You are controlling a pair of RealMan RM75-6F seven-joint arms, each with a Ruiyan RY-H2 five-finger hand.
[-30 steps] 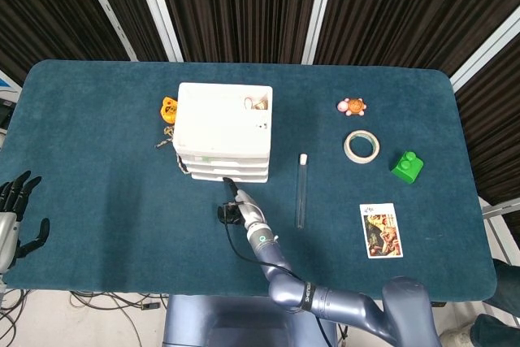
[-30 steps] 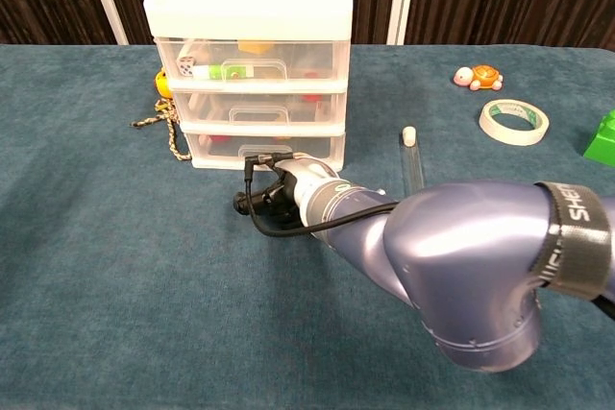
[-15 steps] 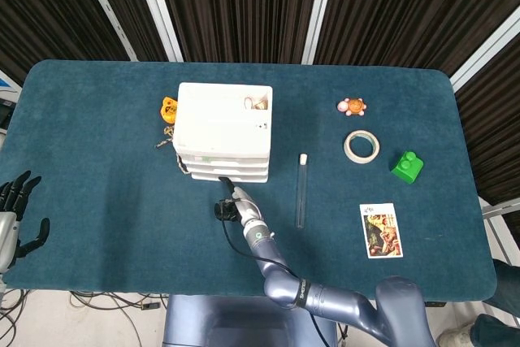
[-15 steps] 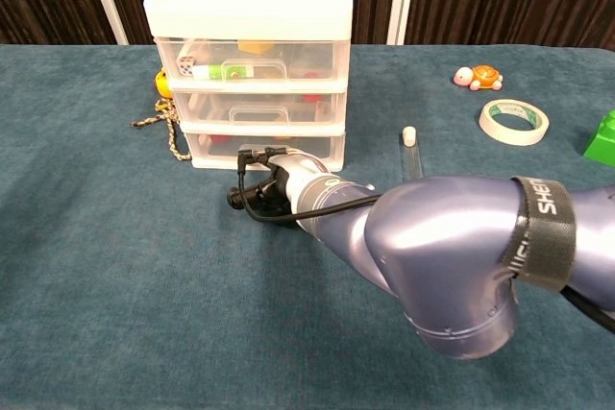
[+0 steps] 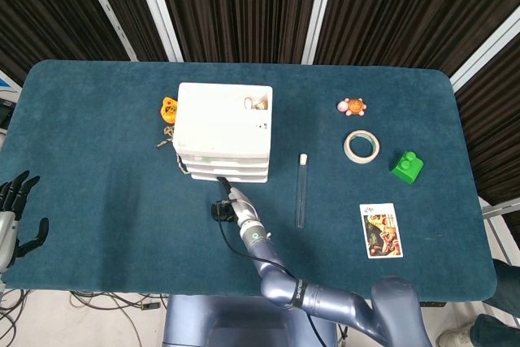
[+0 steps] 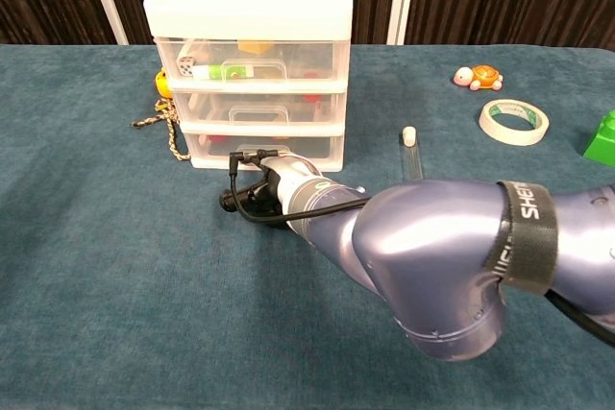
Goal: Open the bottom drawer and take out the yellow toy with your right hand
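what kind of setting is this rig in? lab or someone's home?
Looks like a lab or test cell, not a home: a table covered in blue felt, dark slatted wall panels behind it, and unrelated props laid out, such as a tape roll and green block.

Right hand [image 5: 224, 201] fingers hidden behind its own forearm; bottom drawer [image 6: 264, 148] contents indistinct.

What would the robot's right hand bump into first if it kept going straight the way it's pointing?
Most likely the bottom drawer of the white drawer unit. The right hand points at its front, low on the table. How close it is already is hard to tell, because the arm hides most of the hand.
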